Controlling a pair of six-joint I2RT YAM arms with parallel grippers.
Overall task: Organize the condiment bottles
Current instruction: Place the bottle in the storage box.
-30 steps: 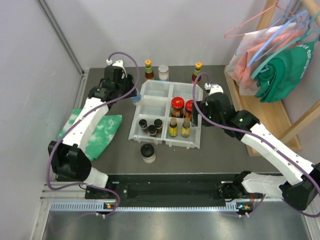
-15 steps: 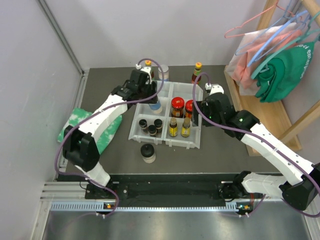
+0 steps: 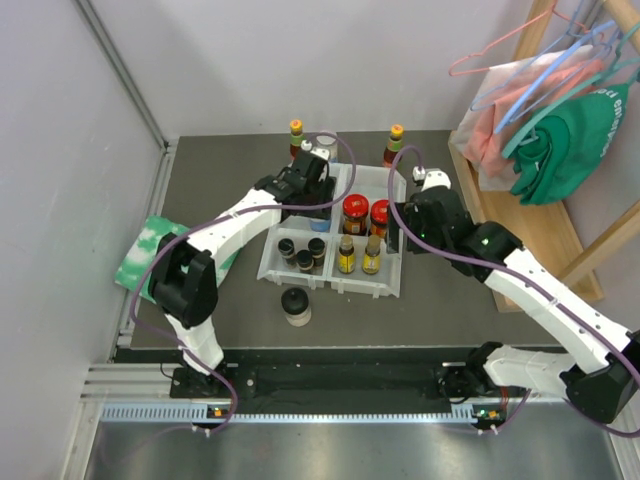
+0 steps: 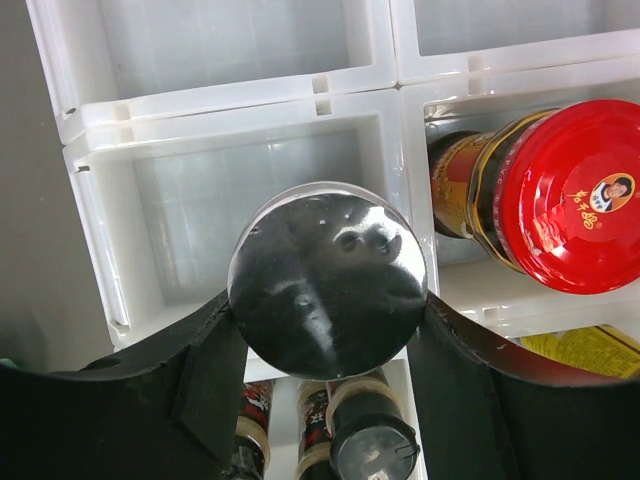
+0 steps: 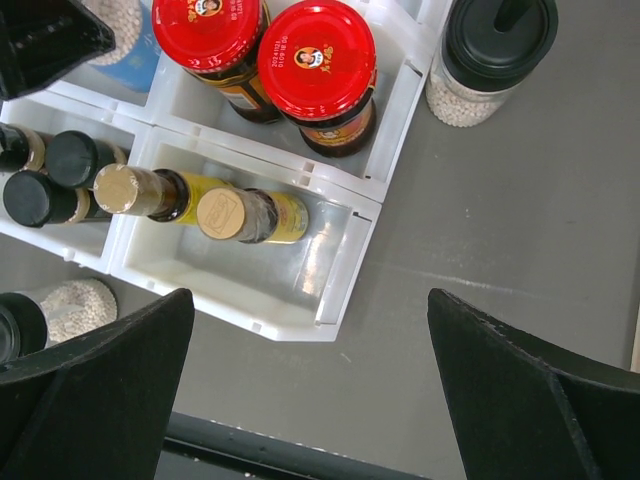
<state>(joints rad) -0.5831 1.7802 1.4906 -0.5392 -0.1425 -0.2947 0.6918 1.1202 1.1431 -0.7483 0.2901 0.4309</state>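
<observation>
Your left gripper (image 4: 330,368) squeezes a shiny-lidded jar (image 4: 326,280) over the white tray (image 4: 230,95); your right gripper (image 5: 310,395) stands wide apart, holding nothing.

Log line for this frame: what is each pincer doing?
left pincer: shut on shiny-lidded jar | jar: over empty middle-left compartment of white tray | right pincer: open, empty, above tray's right edge

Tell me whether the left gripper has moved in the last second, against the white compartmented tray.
Yes. The left gripper, clamping a shiny-lidded jar, swung rightward from the left edge of the white plastic tray to above its middle-left compartment.
</observation>
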